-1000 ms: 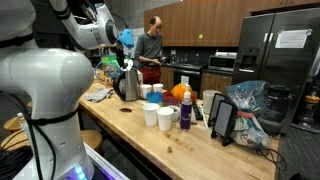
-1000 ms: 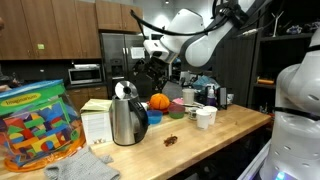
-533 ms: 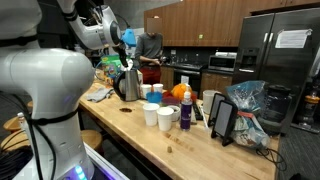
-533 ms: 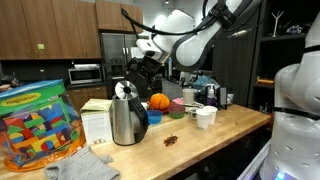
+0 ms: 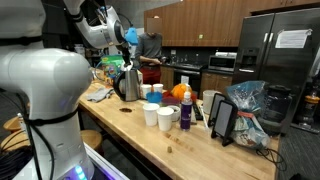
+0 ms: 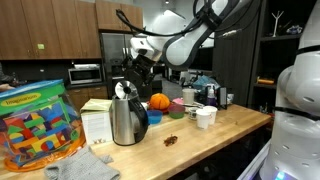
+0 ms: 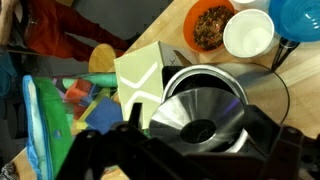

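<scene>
Fingers [image 7: 110,148]: dark blur along the bottom edge; spread wide apart.
Kettle [image 7: 205,108]: shiny rounded steel, centre.
Counter [image 7: 305,90]: pale wood, right edge.

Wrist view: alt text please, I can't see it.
The dark, blurred tool hangs over a steel kettle, seen from above. Nearby sit a white cup, a bowl of brown bits, a pale box and a tub of coloured blocks.
</scene>
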`<state>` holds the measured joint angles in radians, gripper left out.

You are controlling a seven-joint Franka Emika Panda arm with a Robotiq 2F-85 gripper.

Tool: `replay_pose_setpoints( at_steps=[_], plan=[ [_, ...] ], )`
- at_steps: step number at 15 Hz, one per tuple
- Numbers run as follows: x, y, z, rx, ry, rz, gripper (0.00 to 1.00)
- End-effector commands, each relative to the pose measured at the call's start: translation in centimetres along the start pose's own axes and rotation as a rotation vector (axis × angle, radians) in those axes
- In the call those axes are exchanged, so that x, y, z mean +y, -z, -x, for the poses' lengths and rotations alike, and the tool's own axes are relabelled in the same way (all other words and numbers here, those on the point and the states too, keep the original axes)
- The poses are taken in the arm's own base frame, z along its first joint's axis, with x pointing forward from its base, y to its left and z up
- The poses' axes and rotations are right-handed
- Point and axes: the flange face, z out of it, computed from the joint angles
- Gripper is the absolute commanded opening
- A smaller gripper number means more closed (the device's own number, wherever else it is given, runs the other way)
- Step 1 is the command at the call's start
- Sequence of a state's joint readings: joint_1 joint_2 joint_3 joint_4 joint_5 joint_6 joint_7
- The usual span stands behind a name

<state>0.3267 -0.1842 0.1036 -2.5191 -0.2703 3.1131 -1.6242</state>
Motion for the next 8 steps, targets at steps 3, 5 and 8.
replay_pose_setpoints(
  at_steps=[3, 5, 8],
  plan=[
    [2.3, 0.2, 0.1, -0.022, -0.008, 0.021, 1.0],
    [3.0, 0.6, 0.1, -0.028, -0.007, 0.038, 1.0],
    [3.9, 0.8, -0.3, -0.027, -0.01, 0.06, 1.0]
  ],
)
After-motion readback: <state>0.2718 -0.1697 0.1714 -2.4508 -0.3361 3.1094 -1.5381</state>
